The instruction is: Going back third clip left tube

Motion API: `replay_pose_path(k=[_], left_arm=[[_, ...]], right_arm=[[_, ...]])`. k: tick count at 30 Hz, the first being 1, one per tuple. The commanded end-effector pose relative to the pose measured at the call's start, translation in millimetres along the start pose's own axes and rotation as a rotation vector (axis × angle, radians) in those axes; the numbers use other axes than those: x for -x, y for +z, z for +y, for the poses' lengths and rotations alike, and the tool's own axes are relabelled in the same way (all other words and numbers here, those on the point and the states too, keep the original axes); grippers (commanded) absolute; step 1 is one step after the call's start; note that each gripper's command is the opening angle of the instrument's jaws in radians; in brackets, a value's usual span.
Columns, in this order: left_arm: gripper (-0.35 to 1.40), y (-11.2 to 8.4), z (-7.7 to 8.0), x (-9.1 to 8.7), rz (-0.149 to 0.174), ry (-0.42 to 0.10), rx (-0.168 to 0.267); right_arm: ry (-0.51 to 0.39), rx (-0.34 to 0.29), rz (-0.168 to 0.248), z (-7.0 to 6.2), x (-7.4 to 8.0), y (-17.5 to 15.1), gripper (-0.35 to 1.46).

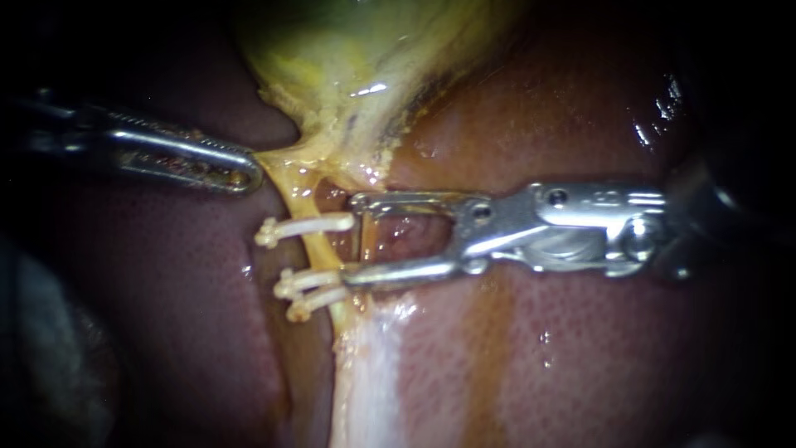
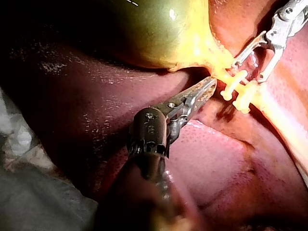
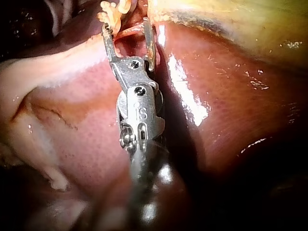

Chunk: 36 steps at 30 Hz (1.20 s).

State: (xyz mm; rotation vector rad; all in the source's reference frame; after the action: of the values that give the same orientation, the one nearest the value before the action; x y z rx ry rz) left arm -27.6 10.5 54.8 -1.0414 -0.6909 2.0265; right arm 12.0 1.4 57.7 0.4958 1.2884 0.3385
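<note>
Backing our right instrument (image 1: 355, 239) straight off the tube (image 1: 319, 249) is the delicate part, we judge. Its jaw tips sit right against the three white clips (image 1: 303, 226), and a sideways drift could catch one and drag it loose or tear the tube. Its jaws stand wide open and hold nothing; the upper tip touches one clip's end, the lower tip another's. All three clips sit across the yellow tube, which lies over the liver (image 1: 580, 348). Our left instrument (image 1: 249, 170) has its jaws closed on yellow tissue (image 1: 286, 158) under the gallbladder (image 1: 348, 50).
</note>
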Motion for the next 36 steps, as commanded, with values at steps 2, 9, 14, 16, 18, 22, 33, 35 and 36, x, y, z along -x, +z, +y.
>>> replay_pose_path(k=[2,9,14,16,18,22,33,35,36], left_arm=[[-0.35,0.0,0.0,0.0,0.0,0.0,0.0],[-0.35,-0.1,0.0,0.0,0.0,0.0,0.0],[-0.35,-0.1,0.0,0.0,0.0,0.0,0.0],[-0.35,0.1,0.0,0.0,0.0,0.0,-0.001],[-0.35,0.4,0.1,0.1,0.001,0.0,-0.003],[-0.35,1.4,0.1,0.5,0.002,0.002,-0.005],[-0.35,6.6,-1.1,2.0,-0.013,0.008,0.017],[-0.35,6.8,-1.2,2.1,-0.013,0.003,0.016],[-0.35,6.8,-1.2,2.1,-0.013,0.003,0.016]], right_arm=[[-0.019,-0.008,-0.008,-0.3,-0.5,-1.9,0.5],[-0.067,-0.035,-0.121,-1.4,-1.3,-6.9,0.5],[-0.074,-0.046,-0.15,-1.9,-0.9,-8.9,0.5],[-0.075,-0.049,-0.15,-2.1,-0.8,-9.4,0.5],[-0.076,-0.051,-0.15,-2.2,-0.7,-9.8,0.5],[-0.076,-0.052,-0.15,-2.4,-0.7,-9.9,0.5],[-0.082,-0.053,-0.15,-2.6,-0.8,-9.9,0.5],[-0.082,-0.053,-0.15,-2.6,-0.8,-9.9,0.5],[-0.082,-0.053,-0.15,-2.6,-0.9,-9.9,0.5]])
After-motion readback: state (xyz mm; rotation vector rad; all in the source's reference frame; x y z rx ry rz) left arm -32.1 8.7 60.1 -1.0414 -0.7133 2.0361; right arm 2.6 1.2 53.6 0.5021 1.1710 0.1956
